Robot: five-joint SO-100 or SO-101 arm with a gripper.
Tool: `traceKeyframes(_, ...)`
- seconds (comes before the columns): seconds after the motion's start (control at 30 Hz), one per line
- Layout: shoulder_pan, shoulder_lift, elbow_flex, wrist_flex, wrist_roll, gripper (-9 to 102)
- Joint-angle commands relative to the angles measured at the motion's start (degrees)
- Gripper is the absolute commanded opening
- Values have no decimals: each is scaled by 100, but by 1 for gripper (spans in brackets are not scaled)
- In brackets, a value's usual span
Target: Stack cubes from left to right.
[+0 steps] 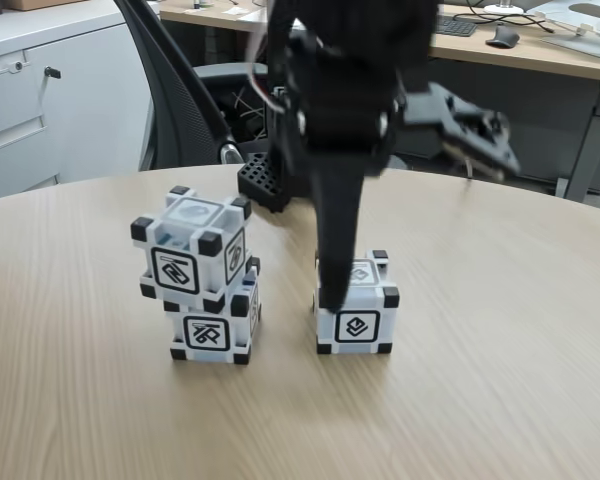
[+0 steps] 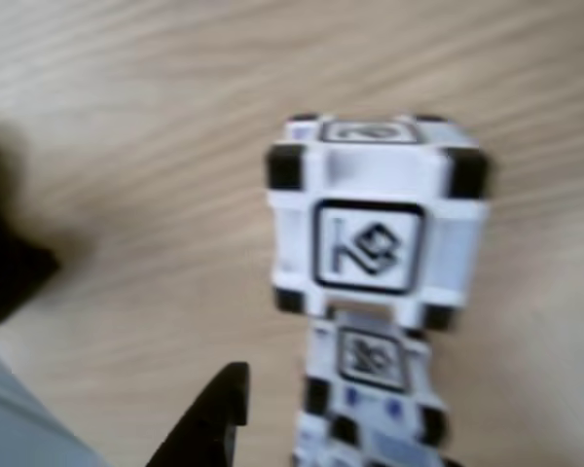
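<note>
A round wooden tabletop [image 1: 500,400] fills the fixed view — behind it an office chair [image 1: 185,95], a white cabinet [image 1: 50,90], and a desk carrying a mouse [image 1: 501,37].

No readable words or numbers

We find only black-framed geometric symbols on the cubes: the stacked pair [image 1: 205,280] at nine o'clock on the table [image 1: 500,400], the single cube [image 1: 357,312] at centre

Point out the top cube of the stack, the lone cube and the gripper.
Top cube [image 1: 176,270], fixed view: front symbol face.
Lone cube [image 1: 358,327], fixed view: front symbol face.
Gripper [image 1: 332,296], fixed view: finger tip at cube's left edge.
</note>
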Motion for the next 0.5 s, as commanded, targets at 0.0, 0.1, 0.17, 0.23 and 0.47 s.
traceKeyframes(0.0,-44,-9,343,-53,149,51)
traceKeyframes(0.1,-44,-9,396,-97,114,51)
traceKeyframes(0.17,-44,-18,387,-272,26,51)
traceKeyframes(0.23,-44,-18,387,-501,-88,51)
traceKeyframes(0.47,-176,-35,431,-738,-229,51)
